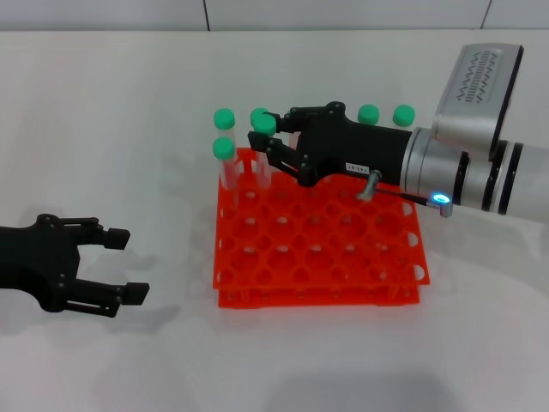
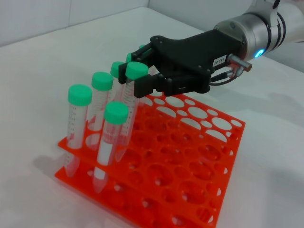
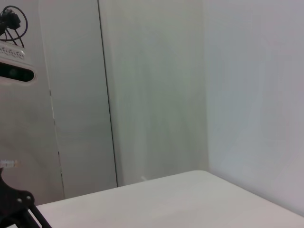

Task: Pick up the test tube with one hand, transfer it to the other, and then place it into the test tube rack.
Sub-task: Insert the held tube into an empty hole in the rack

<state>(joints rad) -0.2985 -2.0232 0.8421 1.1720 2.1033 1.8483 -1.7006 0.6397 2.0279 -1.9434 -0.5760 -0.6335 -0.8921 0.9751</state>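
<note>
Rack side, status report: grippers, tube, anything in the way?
Right gripper over rack's far left corner, shut on tube, tube tip in a hole. Left gripper open, parked left of rack. Racked tubes close alongside.

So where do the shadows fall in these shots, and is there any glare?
Head view: soft shadow beneath the left end effector and along the near edge of the test tube rack; no harsh glare. Left wrist view: faint shadow beside the rack; the right end effector is evenly lit. Right wrist view: flat, dim wall and table.
</note>
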